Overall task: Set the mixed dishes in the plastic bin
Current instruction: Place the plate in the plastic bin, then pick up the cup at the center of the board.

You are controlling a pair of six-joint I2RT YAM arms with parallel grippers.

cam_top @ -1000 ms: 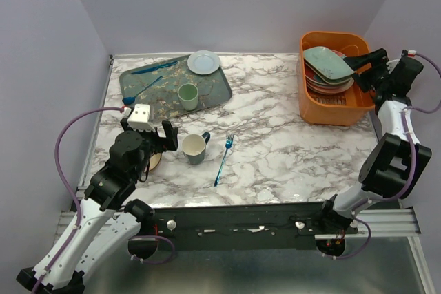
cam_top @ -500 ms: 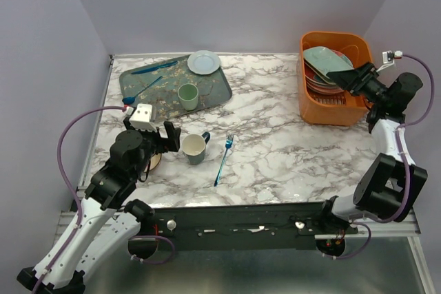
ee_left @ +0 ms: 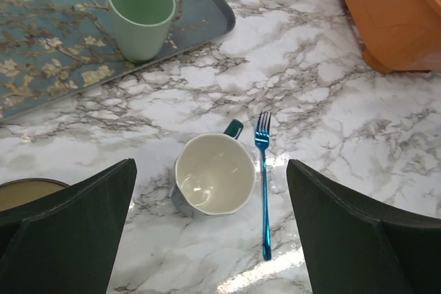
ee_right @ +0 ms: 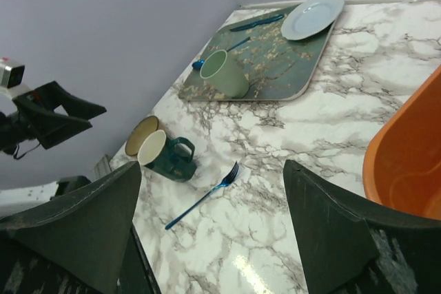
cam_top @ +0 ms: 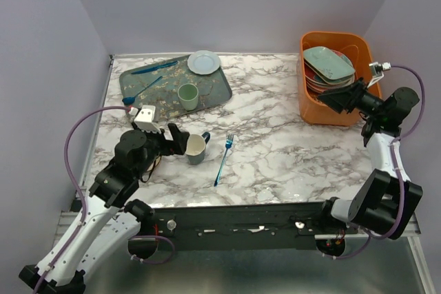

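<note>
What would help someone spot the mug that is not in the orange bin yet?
Start at the marble table and look on the near side of the dark floral tray. The mug stands on bare marble between a tan bowl and a blue fork. Unlike the pale-green cup on the tray, it is dark teal outside, cream inside, with a handle.

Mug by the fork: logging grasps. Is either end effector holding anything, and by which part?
Nothing is held. The left end effector hovers open short of the mug; the right end effector is open beside the bin.
</note>
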